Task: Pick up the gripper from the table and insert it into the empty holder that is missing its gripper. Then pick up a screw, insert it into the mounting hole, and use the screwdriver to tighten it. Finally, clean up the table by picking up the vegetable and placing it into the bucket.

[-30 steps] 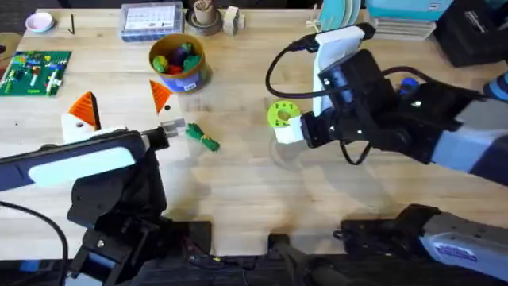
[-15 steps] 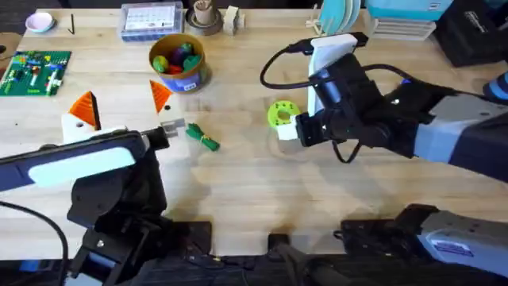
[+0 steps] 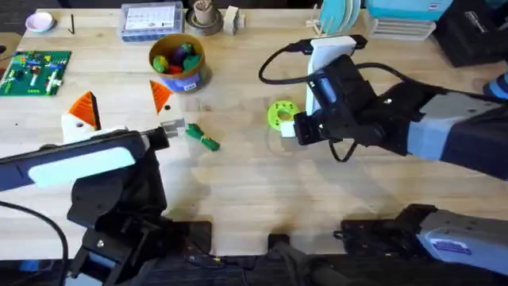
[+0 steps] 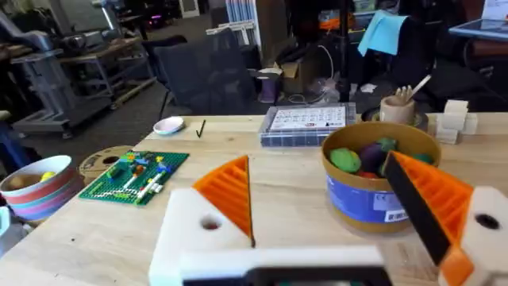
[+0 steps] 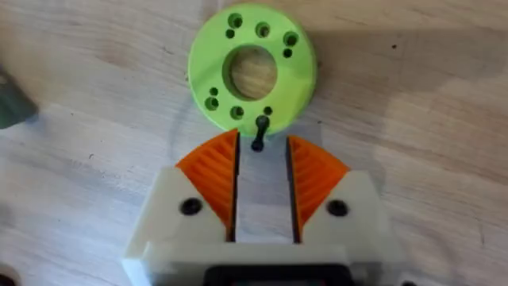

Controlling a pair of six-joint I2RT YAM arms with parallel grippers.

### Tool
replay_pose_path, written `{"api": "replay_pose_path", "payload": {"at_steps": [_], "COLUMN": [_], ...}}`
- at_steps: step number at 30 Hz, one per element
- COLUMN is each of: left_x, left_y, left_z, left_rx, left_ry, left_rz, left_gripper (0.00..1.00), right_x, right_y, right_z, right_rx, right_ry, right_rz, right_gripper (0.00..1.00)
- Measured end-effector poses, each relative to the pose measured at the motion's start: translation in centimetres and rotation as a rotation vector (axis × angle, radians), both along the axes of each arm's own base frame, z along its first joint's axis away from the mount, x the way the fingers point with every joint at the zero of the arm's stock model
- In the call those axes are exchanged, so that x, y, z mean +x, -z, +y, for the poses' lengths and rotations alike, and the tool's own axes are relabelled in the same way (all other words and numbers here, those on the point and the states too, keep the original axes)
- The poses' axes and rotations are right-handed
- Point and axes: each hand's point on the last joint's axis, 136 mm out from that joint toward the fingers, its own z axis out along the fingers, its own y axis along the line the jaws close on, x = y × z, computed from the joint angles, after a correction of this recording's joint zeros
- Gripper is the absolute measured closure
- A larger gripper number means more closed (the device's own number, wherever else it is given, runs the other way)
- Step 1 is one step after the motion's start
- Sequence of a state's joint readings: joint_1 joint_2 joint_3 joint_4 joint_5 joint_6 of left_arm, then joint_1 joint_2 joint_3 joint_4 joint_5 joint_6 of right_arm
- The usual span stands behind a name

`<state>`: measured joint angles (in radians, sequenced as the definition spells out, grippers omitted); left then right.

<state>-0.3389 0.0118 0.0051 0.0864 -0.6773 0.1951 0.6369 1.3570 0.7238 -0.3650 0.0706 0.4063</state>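
One screw [image 5: 259, 132] (upright) at disc [image 5: 252, 67] edge.

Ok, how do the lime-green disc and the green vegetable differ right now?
The lime-green disc is round and flat with a centre hole and small holes; the vegetable is elongated and darker green. The disc lies at the right gripper, a small black screw at its edge; the vegetable lies near the left arm, ungripped. Both rest on the table.

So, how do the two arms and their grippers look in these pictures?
Both arms are black with white covers; a black cable loops off the right arm. The right gripper and the left gripper have white finger blocks with orange ribbed pads and dark screw holes.
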Motion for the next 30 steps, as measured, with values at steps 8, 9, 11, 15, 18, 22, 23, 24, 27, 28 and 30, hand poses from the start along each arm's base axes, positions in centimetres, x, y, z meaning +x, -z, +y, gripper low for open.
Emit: {"api": "replay_pose_path", "payload": {"at_steps": [8,9,11,15,18,22,23,24,27,28,30], "left_x": [0.00,0.00,0.00,0.00,0.00,0.00,0.00,0.00,0.00,0.00,0.00], "left_y": [0.00,0.00,0.00,0.00,0.00,0.00,0.00,0.00,0.00,0.00,0.00], "left_z": [0.00,0.00,0.00,0.00,0.00,0.00,0.00,0.00,0.00,0.00,0.00], "left_rx": [0.000,0.000,0.000,0.000,0.000,0.000,0.000,0.000,0.000,0.000,0.000], "left_ry": [0.000,0.000,0.000,0.000,0.000,0.000,0.000,0.000,0.000,0.000,0.000], "left_rz": [0.000,0.000,0.000,0.000,0.000,0.000,0.000,0.000,0.000,0.000,0.000], "left_gripper": [0.008,0.008,0.008,0.008,0.008,0.008,0.008,0.009,0.008,0.008,0.008], "right_x": [0.13,0.14,0.19,0.31,0.35,0.42,0.42,0.41,0.41,0.41,0.41], "right_y": [-0.08,-0.08,-0.10,-0.19,-0.21,-0.26,-0.26,-0.26,-0.26,-0.26,-0.26], "right_z": [0.07,0.06,0.05,0.15,0.17,0.22,0.22,0.22,0.22,0.22,0.22], "right_rx": [0.007,0.006,0.006,0.011,0.013,0.017,0.017,0.017,0.017,0.017,0.017], "right_ry": [0.009,0.009,0.010,0.010,0.014,0.017,0.017,0.017,0.017,0.017,0.017], "right_rz": [-0.004,-0.004,-0.007,-0.012,-0.013,-0.015,-0.016,-0.015,-0.015,-0.015,-0.015], "right_gripper": [0.713,0.722,0.733,0.741,0.744,0.774,0.781,0.795,0.851,0.870,0.944]}}
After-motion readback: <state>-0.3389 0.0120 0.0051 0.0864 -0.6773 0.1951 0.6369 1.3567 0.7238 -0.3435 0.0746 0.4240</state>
